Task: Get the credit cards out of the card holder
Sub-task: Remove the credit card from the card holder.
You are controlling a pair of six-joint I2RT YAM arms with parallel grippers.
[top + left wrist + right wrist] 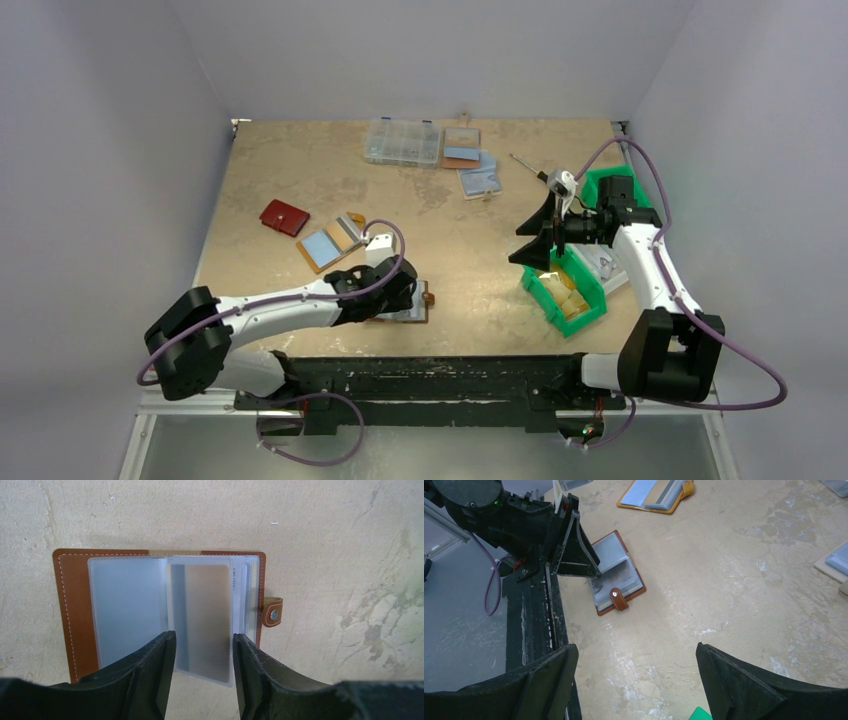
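Note:
The brown leather card holder [70, 605] lies open on the table near the front edge, snap tab [273, 612] to the right; it also shows in the top view [422, 303] and the right wrist view [629, 590]. One clear sleeve holds a silvery-grey credit card [207, 615], and its lower edge sticks out past the leather. My left gripper [204, 639] hovers over this sleeve, jaws partly open, one fingertip by each side edge, with no pinch visible. My right gripper [636, 652] hangs wide open above bare table, far right of the holder [535, 238].
A dark red wallet [284, 217] and a brown holder with a blue card [328, 243] lie behind the left arm. A clear plastic box [402, 142], other holders [478, 180] and a screwdriver [528, 166] sit at the back. A green bin [565, 292] stands under the right arm.

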